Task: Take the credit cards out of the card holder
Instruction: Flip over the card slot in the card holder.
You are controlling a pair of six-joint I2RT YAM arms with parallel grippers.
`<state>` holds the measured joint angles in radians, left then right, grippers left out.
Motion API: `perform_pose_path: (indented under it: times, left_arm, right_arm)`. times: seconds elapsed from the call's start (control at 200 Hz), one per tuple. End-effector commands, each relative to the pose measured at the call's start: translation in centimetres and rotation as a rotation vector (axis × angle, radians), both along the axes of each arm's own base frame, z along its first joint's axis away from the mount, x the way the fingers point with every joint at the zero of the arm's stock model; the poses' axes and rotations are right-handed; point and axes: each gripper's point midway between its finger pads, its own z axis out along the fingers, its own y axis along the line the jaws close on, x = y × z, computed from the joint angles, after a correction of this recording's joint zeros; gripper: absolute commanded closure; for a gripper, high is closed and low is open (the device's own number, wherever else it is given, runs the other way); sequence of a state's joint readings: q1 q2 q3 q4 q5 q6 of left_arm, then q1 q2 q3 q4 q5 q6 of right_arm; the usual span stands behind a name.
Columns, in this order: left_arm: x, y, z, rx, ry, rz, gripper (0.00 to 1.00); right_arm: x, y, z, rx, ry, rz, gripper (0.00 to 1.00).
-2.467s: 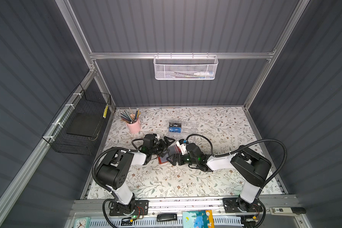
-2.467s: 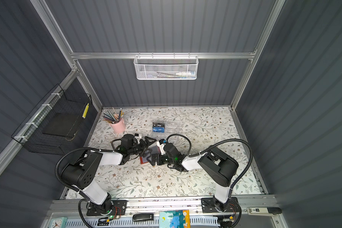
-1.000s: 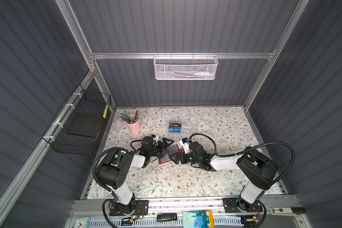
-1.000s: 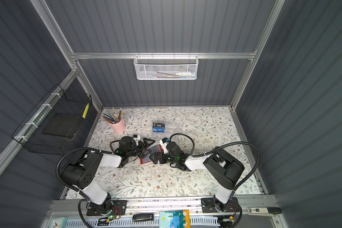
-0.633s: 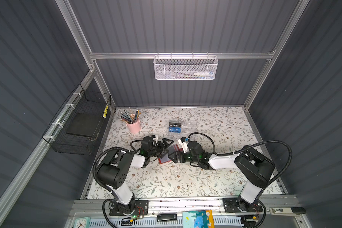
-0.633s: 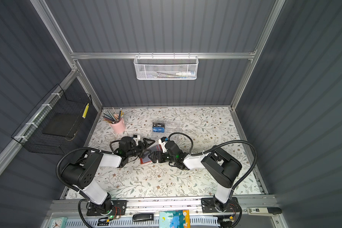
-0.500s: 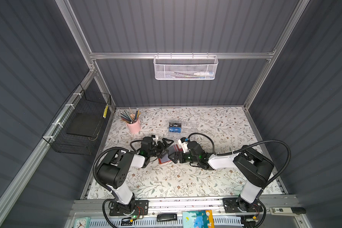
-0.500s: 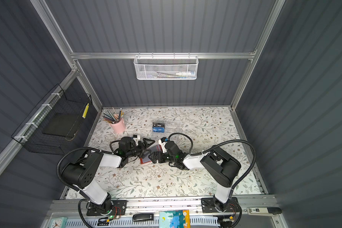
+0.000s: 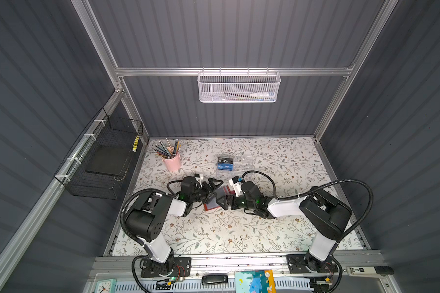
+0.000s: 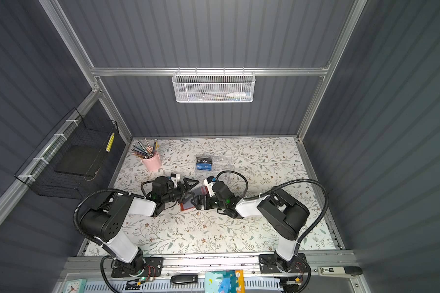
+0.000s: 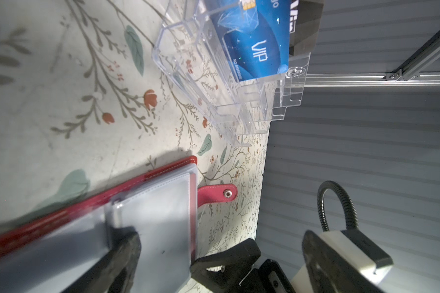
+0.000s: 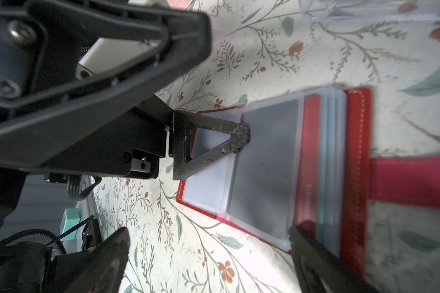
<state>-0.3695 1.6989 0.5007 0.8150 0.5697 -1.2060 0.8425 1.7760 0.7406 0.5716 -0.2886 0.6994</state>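
Right wrist: left gripper (image 12: 221, 81), right gripper (image 12: 207, 238) spread; card holder (image 12: 264, 172) contact likely, overhead unclear.

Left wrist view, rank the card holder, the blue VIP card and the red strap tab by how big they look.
1. card holder, largest, though closest to the camera and cut off by the frame.
2. blue VIP card, partly out of frame.
3. strap tab, clearly smallest.

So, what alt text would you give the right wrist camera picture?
A red card holder lies open on a flowery table, its cloudy plastic sleeves showing. One black finger of the left hand rests on a sleeve, and the right hand's two fingers stand wide apart.
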Motion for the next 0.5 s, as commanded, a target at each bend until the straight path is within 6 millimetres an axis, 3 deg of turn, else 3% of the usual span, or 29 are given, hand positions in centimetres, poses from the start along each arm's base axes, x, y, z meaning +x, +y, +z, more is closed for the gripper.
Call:
perform_pose_path:
  times: [0.0,0.495]
  left_arm:
    - [-2.07,1.38,-4.67,0.076,0.157,0.021,0.0]
    - [-2.44,1.63,-4.62,0.076,0.158,0.024,0.0]
  right_arm:
    - [0.12,-0.78,-1.65,-0.03,0.024,-0.021,0.01]
    - [0.0,-0.42,-2.25,0.012,0.052,-0.028,0.01]
